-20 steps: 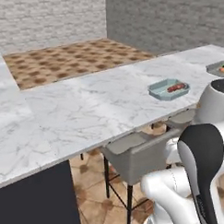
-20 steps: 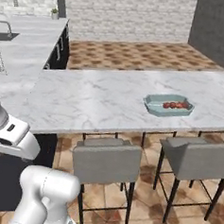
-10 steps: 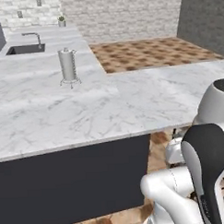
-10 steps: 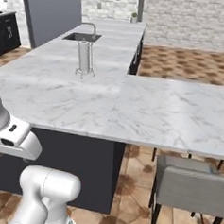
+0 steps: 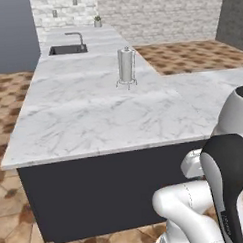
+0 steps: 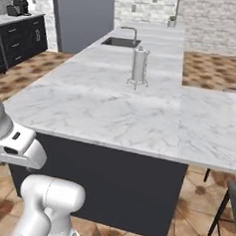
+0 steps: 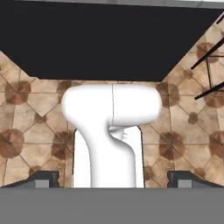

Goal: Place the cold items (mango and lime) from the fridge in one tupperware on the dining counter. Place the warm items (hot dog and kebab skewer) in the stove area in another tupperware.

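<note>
My gripper (image 7: 113,179) is open in the hand view, its two dark fingertips (image 7: 46,178) standing wide apart with nothing between them. It points down at the brown tiled floor beside the counter's dark base. The marble dining counter (image 5: 93,114) (image 6: 105,109) spreads ahead of the base. A tall grey fridge (image 6: 82,17) stands beyond it at the back left. The mango, lime, hot dog, kebab skewer and tupperware are out of view.
A steel paper towel holder (image 5: 126,67) (image 6: 139,65) stands mid-counter. Behind it lies a sink with a faucet (image 5: 68,48) (image 6: 121,40), and further back a small plant (image 5: 97,20). Dark cabinets (image 6: 16,38) line the left wall. A stool (image 6: 231,198) stands at the right.
The base has swung round, so both base views have shifted. The tupperware with food has left the picture, and the sink and paper towel holder have moved toward the middle. The gripper stays open.
</note>
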### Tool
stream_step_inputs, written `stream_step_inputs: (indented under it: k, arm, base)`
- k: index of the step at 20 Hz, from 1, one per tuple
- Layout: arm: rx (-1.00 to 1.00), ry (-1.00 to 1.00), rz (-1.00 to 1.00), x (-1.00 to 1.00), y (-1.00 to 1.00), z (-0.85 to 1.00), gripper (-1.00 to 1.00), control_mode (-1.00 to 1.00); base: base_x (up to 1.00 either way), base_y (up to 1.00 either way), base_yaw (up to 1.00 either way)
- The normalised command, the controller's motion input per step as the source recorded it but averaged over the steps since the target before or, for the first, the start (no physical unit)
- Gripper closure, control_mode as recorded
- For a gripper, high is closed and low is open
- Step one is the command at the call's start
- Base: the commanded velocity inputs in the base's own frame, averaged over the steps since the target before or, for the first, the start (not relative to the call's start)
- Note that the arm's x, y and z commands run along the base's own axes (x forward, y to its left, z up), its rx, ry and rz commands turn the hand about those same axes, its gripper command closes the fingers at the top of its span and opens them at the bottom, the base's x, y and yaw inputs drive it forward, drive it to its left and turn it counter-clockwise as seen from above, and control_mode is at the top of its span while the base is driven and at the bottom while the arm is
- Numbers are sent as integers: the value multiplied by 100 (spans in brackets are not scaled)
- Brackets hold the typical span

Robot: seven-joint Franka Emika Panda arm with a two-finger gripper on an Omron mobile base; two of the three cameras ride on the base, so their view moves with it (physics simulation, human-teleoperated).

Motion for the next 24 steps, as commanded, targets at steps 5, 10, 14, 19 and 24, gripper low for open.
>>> stream_step_inputs:
  k: [5, 10, 14, 19, 24]
  arm:
    - [0, 0, 0, 0, 0, 0, -100, 100]
    - [0, 0, 0, 0, 0, 0, -100, 100]
    - [0, 0, 0, 0, 0, 0, -100, 100]
    - [0, 0, 0, 0, 0, 0, -100, 100]
    - [0, 0, 0, 0, 0, 0, -100, 100]
  base:
    - [15, 100, 11]
    - [22, 100, 6]
    - [37, 100, 0]
    - [50, 100, 0]
    - [64, 100, 0]
